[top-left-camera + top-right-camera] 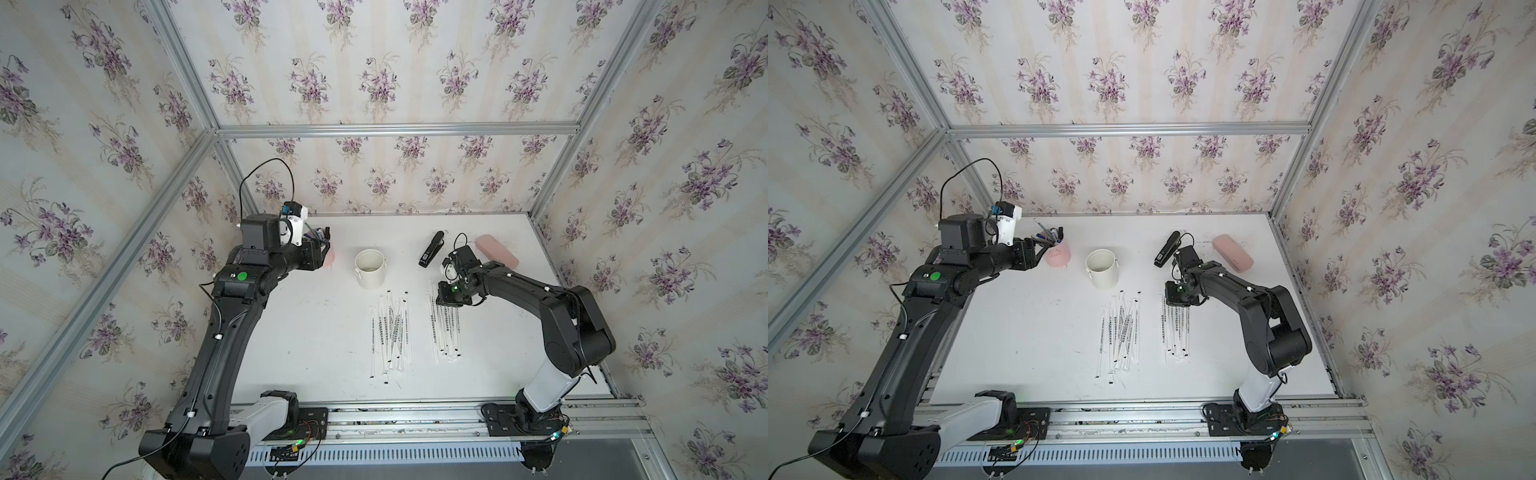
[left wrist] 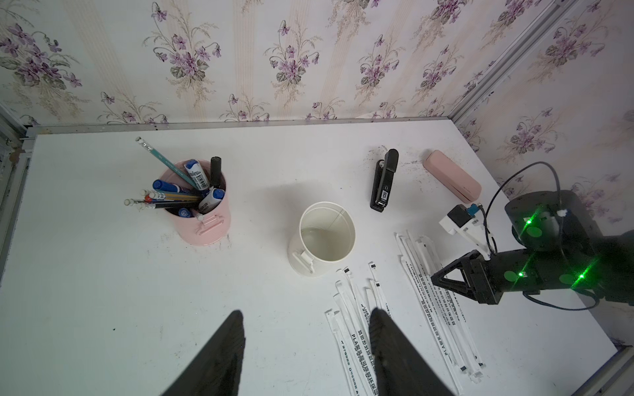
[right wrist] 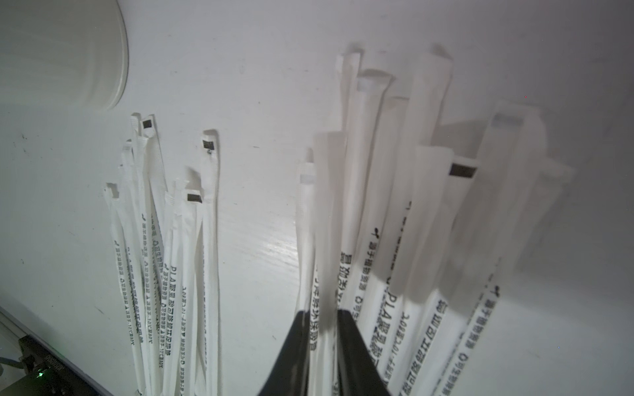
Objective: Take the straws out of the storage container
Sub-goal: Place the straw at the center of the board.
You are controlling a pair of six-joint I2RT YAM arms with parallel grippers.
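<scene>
The storage container (image 1: 370,279) stands upright and looks empty, its pale floor bare in the left wrist view, so I judge the unloading all but done. All the straws (image 1: 390,332) in sight lie flat on the tabletop (image 1: 307,340), on the side of the container toward the arms' bases. They form two bundles. One starts just beside the container. The second bundle (image 1: 446,332) lies farther off, on the container's right-arm side. In both, the long axes run from the container toward the bases, nearly parallel. I count about ten in each, though overlaps keep the tally loose. The right claw (image 3: 319,313) is low over the second bundle, at its end nearer the container, and its fingers straddle one or two straws along their length. The jaws stand a narrow gap apart, and I cannot tell whether they are pinching or have let go. What comes next turns on that: the bundle lies directly beneath this claw, so a straight lift would clear it. The left claw (image 2: 306,313) is partly open and empty, on the container's other side by the one pink pen cup (image 2: 206,226). One stapler (image 2: 384,185) and one pink case (image 2: 451,180) lie beyond the container, toward the back wall.
</scene>
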